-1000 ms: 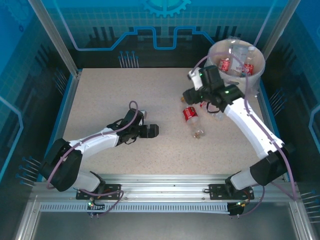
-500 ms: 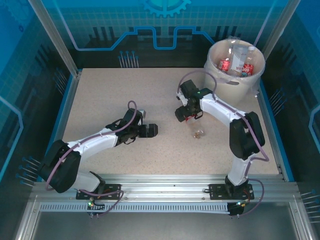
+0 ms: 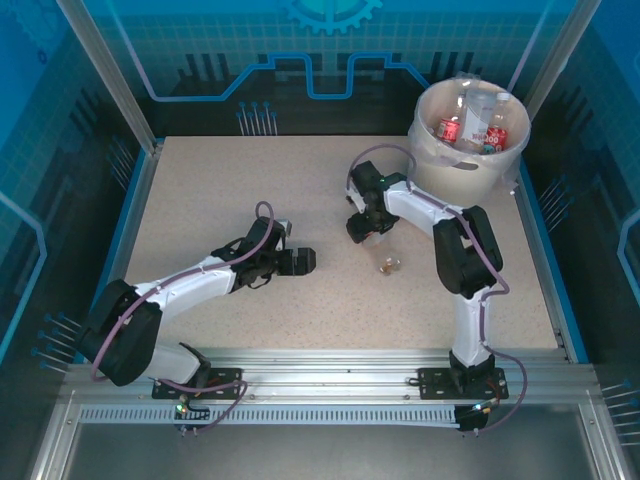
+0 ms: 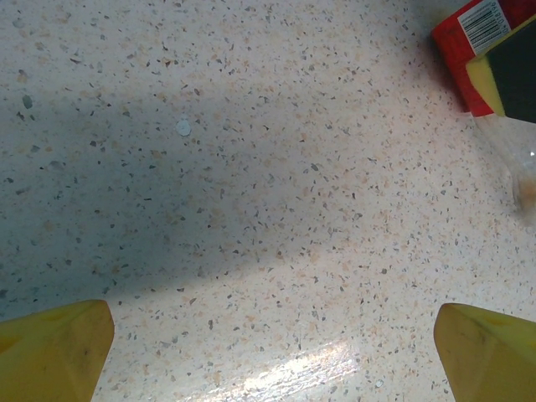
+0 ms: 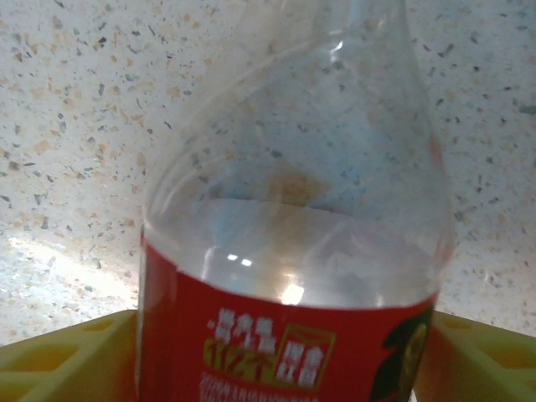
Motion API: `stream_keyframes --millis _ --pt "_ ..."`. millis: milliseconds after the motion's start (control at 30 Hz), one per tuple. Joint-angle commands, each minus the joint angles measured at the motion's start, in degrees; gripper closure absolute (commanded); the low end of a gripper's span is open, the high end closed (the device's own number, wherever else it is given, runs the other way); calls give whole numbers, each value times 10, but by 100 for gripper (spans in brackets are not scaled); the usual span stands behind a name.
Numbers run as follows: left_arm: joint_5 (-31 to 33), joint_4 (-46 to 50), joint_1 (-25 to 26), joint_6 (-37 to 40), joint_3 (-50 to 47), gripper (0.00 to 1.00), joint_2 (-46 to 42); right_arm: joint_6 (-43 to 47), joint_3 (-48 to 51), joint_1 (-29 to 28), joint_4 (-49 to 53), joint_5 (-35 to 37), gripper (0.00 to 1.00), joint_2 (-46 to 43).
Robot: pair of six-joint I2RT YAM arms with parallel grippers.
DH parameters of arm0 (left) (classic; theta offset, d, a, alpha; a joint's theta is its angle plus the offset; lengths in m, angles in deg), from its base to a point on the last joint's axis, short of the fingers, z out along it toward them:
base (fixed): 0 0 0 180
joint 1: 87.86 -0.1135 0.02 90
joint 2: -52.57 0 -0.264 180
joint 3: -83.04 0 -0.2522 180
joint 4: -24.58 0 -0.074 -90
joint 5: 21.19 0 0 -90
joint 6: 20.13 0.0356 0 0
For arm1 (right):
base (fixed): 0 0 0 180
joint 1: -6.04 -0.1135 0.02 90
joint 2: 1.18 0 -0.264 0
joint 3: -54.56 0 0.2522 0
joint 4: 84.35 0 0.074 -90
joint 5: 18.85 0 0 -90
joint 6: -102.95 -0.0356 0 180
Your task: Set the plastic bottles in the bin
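Bottle on the table [image 3: 390,264]: lying down right of centre, well short of the bin. From above just its clear end pokes out past the arm, and the rest is covered.
Bottle up close [image 5: 289,251]: the right wrist view shows a clear body with a red label below. The label's lower part and the far end of the bottle are cut off, and the print is too small to read.
Right gripper [image 3: 362,228]: down on that bottle, with yellow fingers [image 5: 67,360] either side of the red label and right up against it. Squeezing or merely astride, I cannot tell.
Left gripper [image 3: 303,261]: low over the speckled table [image 4: 251,167], left of the bottle. Its jaws are spread wide with nothing between them, and its fingertips [image 4: 50,352] sit in the frame's bottom corners.
Bin [image 3: 432,165]: far right corner, upright. There are red-labelled bottles inside [image 3: 449,128], but the exact count is hard to make out.
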Motion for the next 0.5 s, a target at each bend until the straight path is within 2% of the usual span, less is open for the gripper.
stream_keyframes --millis 0,100,233,467 --pt "8 13 -3 -7 -1 1 -15 0 -19 6 10 -23 26 4" --pt "9 13 -3 -6 0 1 -15 1 -27 6 8 -27 35 -6" --pt "8 13 -3 -6 3 1 -11 -1 -35 9 0 -43 35 -51" --pt "4 10 -4 -5 8 1 0 -11 -83 21 -42 -130 39 -200"
